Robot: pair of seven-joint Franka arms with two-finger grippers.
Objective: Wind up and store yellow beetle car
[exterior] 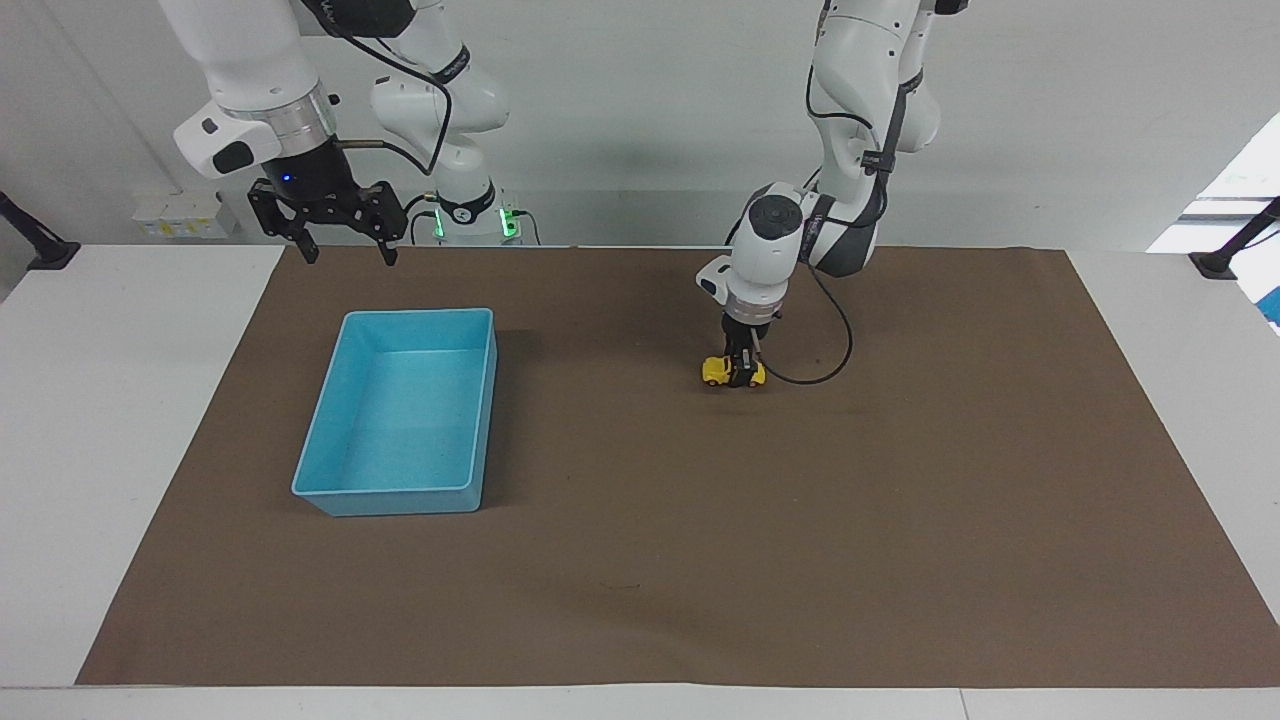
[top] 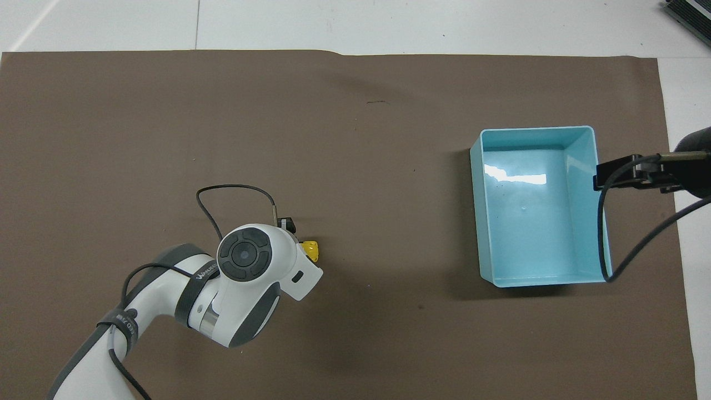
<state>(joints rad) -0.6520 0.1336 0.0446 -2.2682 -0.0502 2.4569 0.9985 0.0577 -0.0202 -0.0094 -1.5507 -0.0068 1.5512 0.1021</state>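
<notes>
In the facing view, the left tool [exterior: 741, 373] is down at the middle of the frame, a bit to the right. It is pinched shut on the car [exterior: 719, 370], which sits on the brown mat [exterior: 760, 560] on the desk [exterior: 120, 400]. The right tool [exterior: 341, 247] waits at the upper left, up in the air above the top edge of the mat, with its fingers wide apart and nothing in them. The tray [exterior: 395, 500] is at the left of the frame, well apart from the car, and has nothing in it.

In the overhead view, the left arm hides most of the car [top: 310, 249]; only a yellow tip shows at the lower left of the middle. The tray [top: 477, 222] is at the right.

What could go wrong: the car is tiny and round, so it may slip out or twist. If the wheels do not press on the mat, it may not wind up.

I count one car, one tray, one mat, two tools.
</notes>
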